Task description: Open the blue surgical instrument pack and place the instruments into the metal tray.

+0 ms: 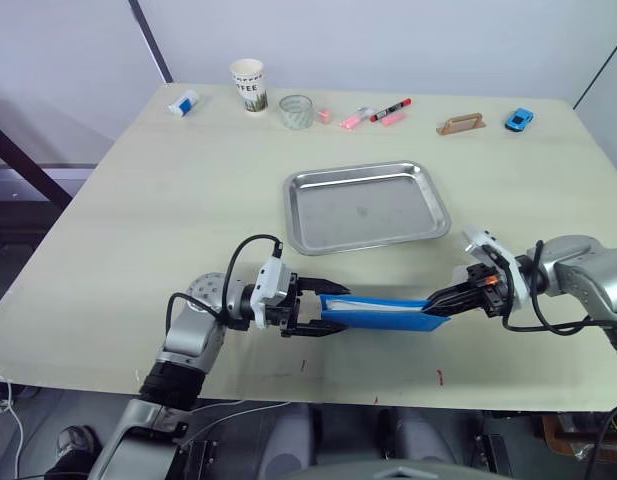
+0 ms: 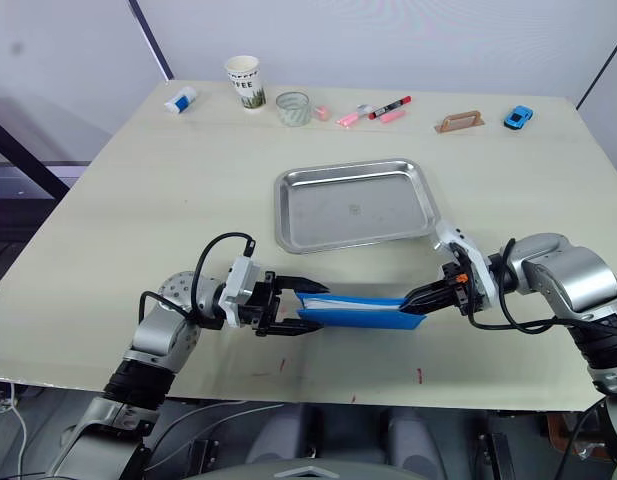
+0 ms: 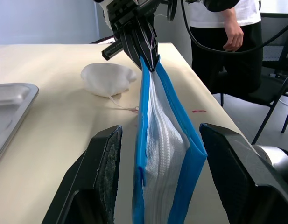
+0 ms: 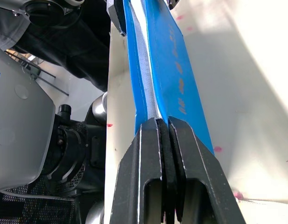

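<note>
Your right hand [image 1: 450, 300] was closed on one end of the blue pack [image 1: 383, 312]; your left hand [image 1: 326, 308] stood open around the other end, near the surface [image 1: 168, 210] edge, before the metal tray [image 1: 365, 206]

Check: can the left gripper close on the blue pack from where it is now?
Probably yes: the left gripper is open with the blue pack's end between its fingers; nothing blocks it.

Blue surgical instrument pack [image 1: 383, 311] between spread left pincer [image 1: 323, 308] and pinching right pincer [image 1: 435, 305], near metal tray [image 1: 366, 207].
</note>
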You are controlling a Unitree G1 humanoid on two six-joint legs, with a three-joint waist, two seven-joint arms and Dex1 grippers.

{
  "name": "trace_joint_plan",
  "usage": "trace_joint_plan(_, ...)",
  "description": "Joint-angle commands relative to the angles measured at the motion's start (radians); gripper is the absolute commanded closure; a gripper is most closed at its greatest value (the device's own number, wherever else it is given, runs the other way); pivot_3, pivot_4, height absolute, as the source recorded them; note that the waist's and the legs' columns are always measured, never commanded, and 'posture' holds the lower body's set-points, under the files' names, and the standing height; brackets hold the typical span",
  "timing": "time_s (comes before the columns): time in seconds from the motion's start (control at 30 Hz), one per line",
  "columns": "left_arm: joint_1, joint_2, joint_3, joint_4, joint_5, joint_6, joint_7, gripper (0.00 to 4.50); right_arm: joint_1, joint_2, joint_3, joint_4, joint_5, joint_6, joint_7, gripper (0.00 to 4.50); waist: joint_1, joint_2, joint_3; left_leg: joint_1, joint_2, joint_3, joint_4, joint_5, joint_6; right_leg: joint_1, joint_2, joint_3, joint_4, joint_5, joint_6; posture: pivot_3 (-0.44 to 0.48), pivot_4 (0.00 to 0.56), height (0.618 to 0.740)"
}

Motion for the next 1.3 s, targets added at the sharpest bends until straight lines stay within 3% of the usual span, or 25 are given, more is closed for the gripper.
trace_joint_plan(0.03,-0.012,0.000,0.009,-0.001,-0.008,-0.016,-0.004,2.54,-0.009,0.001,-0.004,-0.002,-0.008,-0.001,0.001,4.50,0.000,0.000,0.000,0.000,0.000,0.000,0.000,0.000,0.000,0.000,0.000,0.000,0.000,0.000,0.000,0.000,0.150,0.740)
trace_joint_plan(0.1,-0.014,-0.004,0.009,-0.002,-0.009,-0.017,-0.001,3.54,-0.010,0.002,-0.004,-0.004,-0.007,0.001,0.001,4.50,0.000,0.000,0.000,0.000,0.000,0.000,0.000,0.000,0.000,0.000,0.000,0.000,0.000,0.000,0.000,0.000,0.150,0.740)
trace_joint_plan(0.2,-0.014,-0.007,0.007,-0.002,-0.009,-0.020,0.000,4.41,-0.010,0.005,-0.004,-0.004,-0.008,0.002,0.001,4.50,0.000,0.000,0.000,0.000,0.000,0.000,0.000,0.000,0.000,0.000,0.000,0.000,0.000,0.000,0.000,0.000,0.150,0.740)
trace_joint_plan(0.53,-0.015,-0.011,0.017,0.024,-0.002,-0.061,0.006,4.46,-0.015,0.036,-0.035,0.025,-0.012,-0.036,-0.012,4.50,-0.001,0.000,0.000,0.000,0.000,0.000,0.000,0.000,0.000,0.000,0.000,0.000,0.000,0.000,0.000,0.000,0.150,0.740)
trace_joint_plan(0.57,-0.014,-0.010,0.017,0.024,-0.002,-0.063,0.007,4.50,-0.009,0.043,-0.049,0.025,-0.013,-0.051,-0.023,3.93,-0.001,0.000,0.000,0.000,0.000,0.000,0.000,0.000,0.000,0.000,0.000,0.000,0.000,0.000,0.000,0.000,0.150,0.740)
trace_joint_plan(0.63,-0.016,-0.012,0.017,0.026,0.000,-0.067,0.012,4.50,0.010,0.045,-0.073,0.017,-0.015,-0.075,-0.034,3.57,-0.002,0.000,0.000,0.000,0.000,0.000,0.000,0.000,0.000,0.000,0.000,0.000,0.000,0.000,0.000,0.000,0.150,0.740)
trace_joint_plan(0.73,-0.016,-0.015,0.016,0.025,0.000,-0.069,0.017,4.50,0.055,0.047,-0.125,-0.006,-0.017,-0.120,-0.076,2.18,0.002,0.000,0.000,0.000,0.000,0.000,0.000,0.000,0.000,0.000,0.000,0.000,0.000,0.000,0.000,0.000,0.150,0.740)
trace_joint_plan(0.8,-0.012,-0.011,0.017,0.019,-0.003,-0.068,0.019,4.50,0.125,0.024,-0.193,-0.059,0.016,-0.127,-0.088,1.97,0.007,0.000,0.000,-0.001,-0.001,0.000,0.000,0.000,0.000,0.000,-0.001,0.000,0.000,0.000,0.000,0.000,0.150,0.740)
trace_joint_plan(0.83,-0.009,-0.008,0.018,0.017,-0.005,-0.068,0.018,4.50,0.161,0.012,-0.233,-0.086,0.039,-0.121,-0.095,1.25,0.006,0.000,0.000,-0.001,-0.001,0.000,0.000,0.000,0.000,0.000,-0.001,-0.001,0.000,0.000,0.000,0.000,0.150,0.740)
trace_joint_plan(0.93,-0.006,0.000,0.021,0.017,-0.005,-0.071,0.019,4.50,0.254,-0.030,-0.337,-0.155,0.087,-0.112,-0.095,0.19,0.006,0.001,0.000,-0.002,-0.001,-0.001,0.000,0.000,0.000,0.000,-0.002,-0.001,0.000,0.000,0.000,0.000,0.150,0.740)
trace_joint_plan(1.17,-0.008,0.005,0.025,0.031,-0.003,-0.080,0.018,4.50,0.458,-0.057,-0.584,-0.304,0.089,-0.105,-0.262,0.05,0.002,0.001,0.000,-0.001,0.000,-0.001,0.000,0.000,0.000,0.000,0.000,-0.001,0.000,0.000,0.000,0.000,0.150,0.740)
trace_joint_plan(1.3,-0.010,0.006,0.026,0.043,-0.003,-0.088,0.011,4.50,0.559,-0.027,-0.633,-0.353,-0.016,-0.186,-0.390,0.05,0.003,0.001,0.000,-0.001,-0.001,0.000,0.000,0.000,0.000,0.001,-0.001,-0.001,0.000,0.000,0.000,0.000,0.150,0.740)
